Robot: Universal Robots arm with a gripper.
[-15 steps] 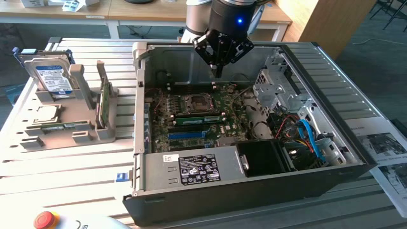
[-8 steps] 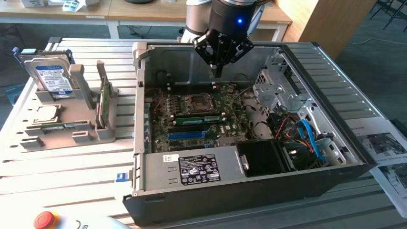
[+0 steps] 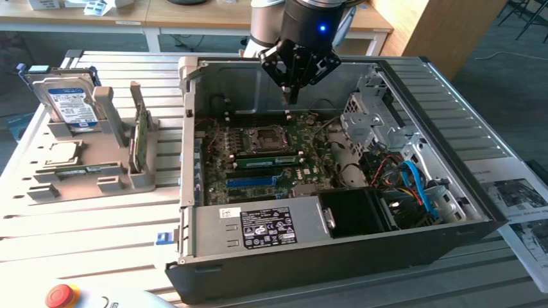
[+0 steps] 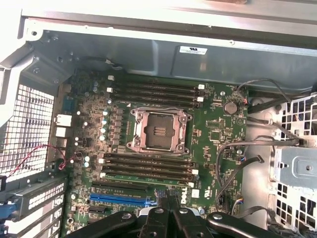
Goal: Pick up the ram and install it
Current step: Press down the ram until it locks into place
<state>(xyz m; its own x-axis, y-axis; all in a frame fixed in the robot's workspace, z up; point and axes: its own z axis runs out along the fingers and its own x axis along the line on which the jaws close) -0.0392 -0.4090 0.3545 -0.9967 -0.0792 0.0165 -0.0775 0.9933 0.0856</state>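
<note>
My gripper (image 3: 292, 99) hangs shut and empty over the open computer case (image 3: 283, 256), above the back part of the motherboard (image 3: 221, 149). In the wrist view its black fingertips (image 4: 167, 198) are pressed together over the board (image 4: 218, 134), near the memory slots (image 4: 148, 168) beside the square socket (image 4: 159, 130). In the exterior view the ram (image 3: 267, 160), a long green stick, stands on edge in a slot just in front of the socket (image 3: 261, 138). It sits well below the gripper, apart from it.
On the exterior view's left a grey holder (image 3: 51, 192) carries a hard drive (image 3: 70, 106), a matching green stick standing upright (image 3: 140, 138), a chip (image 3: 61, 153) and a flat stick (image 3: 86, 170). Cables (image 3: 415, 183), a drive cage (image 3: 373, 125) and the power supply (image 3: 256, 228) crowd the case.
</note>
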